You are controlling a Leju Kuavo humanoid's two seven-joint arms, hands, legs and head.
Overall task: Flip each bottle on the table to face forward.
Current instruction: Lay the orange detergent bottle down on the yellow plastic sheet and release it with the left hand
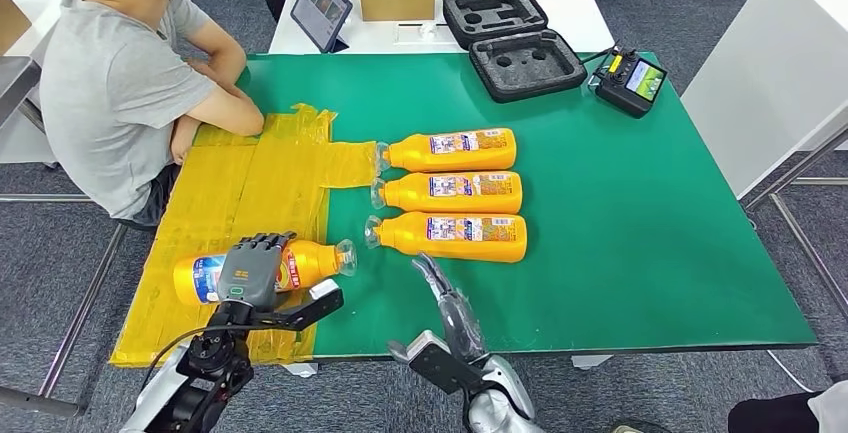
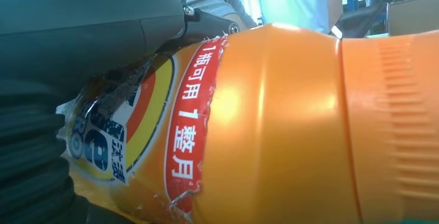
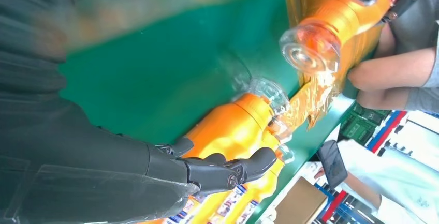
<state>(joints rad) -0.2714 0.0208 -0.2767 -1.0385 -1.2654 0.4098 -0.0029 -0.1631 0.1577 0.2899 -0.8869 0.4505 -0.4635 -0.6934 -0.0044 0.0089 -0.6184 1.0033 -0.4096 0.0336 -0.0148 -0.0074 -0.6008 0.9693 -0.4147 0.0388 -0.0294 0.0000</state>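
**Left hand on the near bottle, three more lie beyond the right hand**

The left hand [image 1: 252, 271] wraps over a bottle [image 1: 310, 263] lying on its side on the yellow sheet [image 1: 240, 188], long axis across the bench [image 1: 650, 253], cap toward the right hand [image 1: 440, 288]. That hand hovers with fingers spread, holding nothing, just short of the nearest bottle in the row of three [image 1: 455, 193], which lie parallel, caps pointing left.
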